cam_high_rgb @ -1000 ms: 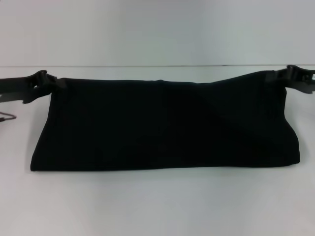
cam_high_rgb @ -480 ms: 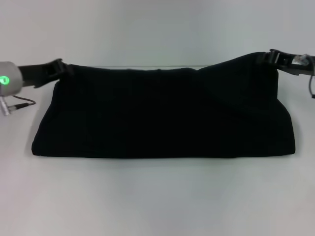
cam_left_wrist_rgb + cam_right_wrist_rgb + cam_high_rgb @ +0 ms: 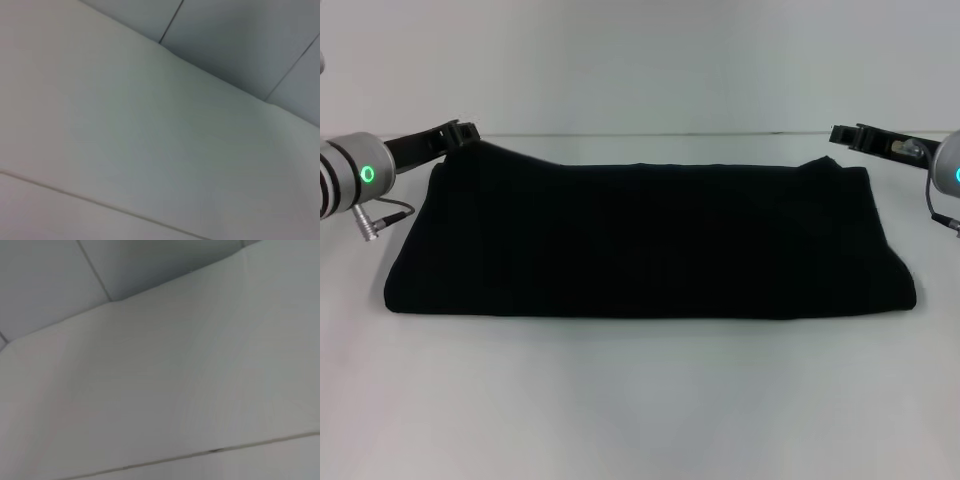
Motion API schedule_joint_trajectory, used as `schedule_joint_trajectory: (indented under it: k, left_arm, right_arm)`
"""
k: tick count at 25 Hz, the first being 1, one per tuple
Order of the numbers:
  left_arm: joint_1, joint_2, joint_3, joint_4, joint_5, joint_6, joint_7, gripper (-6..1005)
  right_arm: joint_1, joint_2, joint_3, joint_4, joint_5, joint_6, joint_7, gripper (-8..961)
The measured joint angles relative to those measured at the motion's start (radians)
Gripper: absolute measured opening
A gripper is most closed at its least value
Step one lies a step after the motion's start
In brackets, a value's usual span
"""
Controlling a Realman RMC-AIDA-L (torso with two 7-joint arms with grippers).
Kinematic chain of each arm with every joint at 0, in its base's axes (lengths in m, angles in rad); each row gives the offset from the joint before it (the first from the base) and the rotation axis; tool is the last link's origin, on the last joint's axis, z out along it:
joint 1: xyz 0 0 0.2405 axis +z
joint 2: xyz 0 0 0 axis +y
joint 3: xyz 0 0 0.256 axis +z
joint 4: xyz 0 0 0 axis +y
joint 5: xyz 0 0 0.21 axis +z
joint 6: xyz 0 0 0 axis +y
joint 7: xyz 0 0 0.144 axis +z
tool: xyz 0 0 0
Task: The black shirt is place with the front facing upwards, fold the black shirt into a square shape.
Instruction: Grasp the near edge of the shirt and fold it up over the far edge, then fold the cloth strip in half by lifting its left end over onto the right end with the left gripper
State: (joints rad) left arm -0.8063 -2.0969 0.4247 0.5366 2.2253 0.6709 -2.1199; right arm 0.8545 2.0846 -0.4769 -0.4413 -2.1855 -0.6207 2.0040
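The black shirt [image 3: 650, 240] lies on the white table [image 3: 640, 400] as a wide folded band, plain black side up; its lettering and neck label are hidden. My left gripper [image 3: 463, 132] is at the shirt's far left corner, shut on the cloth, which rises in a small peak to it. My right gripper [image 3: 840, 133] hovers just above the far right corner, nearly shut and apart from the cloth, which lies flat below it. Neither wrist view shows the shirt or any fingers.
The table's far edge [image 3: 650, 134] runs just behind the shirt, with a pale wall beyond. Bare white tabletop lies in front of the shirt. Both wrist views show only pale flat surfaces with seams.
Both grippers lowered the lifted far edge of the shirt to the table. The right corner dropped free of my right gripper. The band now lies flatter, and both arms have drawn inward.
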Motion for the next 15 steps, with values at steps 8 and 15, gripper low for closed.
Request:
schedule_joint_trajectory:
  k: [8,15]
  left_arm:
    - [0.052,0.033,-0.008,-0.012,-0.059,0.111,-0.012,401]
    - [0.165,0.175,-0.013,-0.025,-0.064,0.556,-0.168,689]
  right_arm:
    - [-0.089,-0.022,0.001,-0.03,0.145,-0.154,-0.045,456]
    - [-0.2,-0.083,-0.013,-0.044,0.197,-0.668,-0.393,690]
